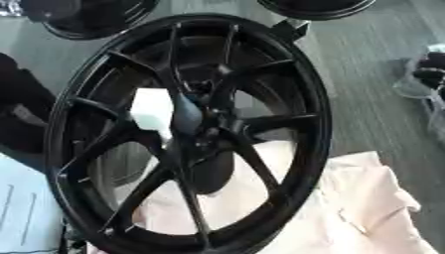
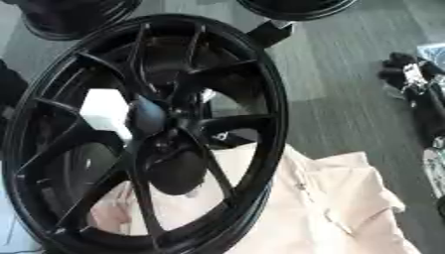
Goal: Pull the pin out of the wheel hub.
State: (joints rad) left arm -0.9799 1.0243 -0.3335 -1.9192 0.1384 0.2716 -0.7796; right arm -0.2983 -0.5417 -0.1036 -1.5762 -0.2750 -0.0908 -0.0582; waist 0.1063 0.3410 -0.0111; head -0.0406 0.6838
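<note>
Both eyes look down, close, sharing black wheel (image 1: pixel 191 134) (slightly offset).

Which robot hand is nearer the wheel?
Left, probably: a dark shape, seemingly the left robot hand, sits just left of the wheel; the right robot hand is apart, far right.

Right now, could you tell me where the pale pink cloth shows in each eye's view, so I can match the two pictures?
Left eye view: the pale pink cloth fills the lower right, right of the black wheel.
Right eye view: the cloth sits lower centre to right.
Shared landmark: the wheel's hub, with the cloth showing through the lower spokes.
</note>
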